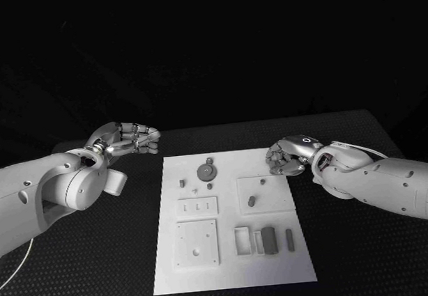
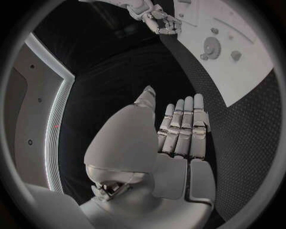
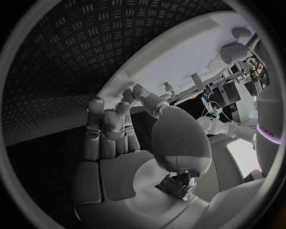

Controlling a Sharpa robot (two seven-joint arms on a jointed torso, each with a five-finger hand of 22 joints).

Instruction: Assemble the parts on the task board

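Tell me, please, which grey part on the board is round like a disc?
The disc-shaped part near the task board's far edge; the other grey parts are small pegs or long blocks.

The task board (image 1: pixel 231 220) lies mid-table with grey parts (image 1: pixel 270 240) on it; the left hand (image 1: pixel 128 140) hovers and the right hand (image 1: pixel 288 157) is down, both empty, beside its far corners.

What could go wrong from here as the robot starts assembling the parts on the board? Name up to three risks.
1. The right robot hand is down at the board edge with fingers curled; moving it could nudge the board.
2. The grey parts lie close together, so picking one may knock its neighbours.
3. The left robot hand is off the board, holding nothing; the board looks unsteadied if pushed.
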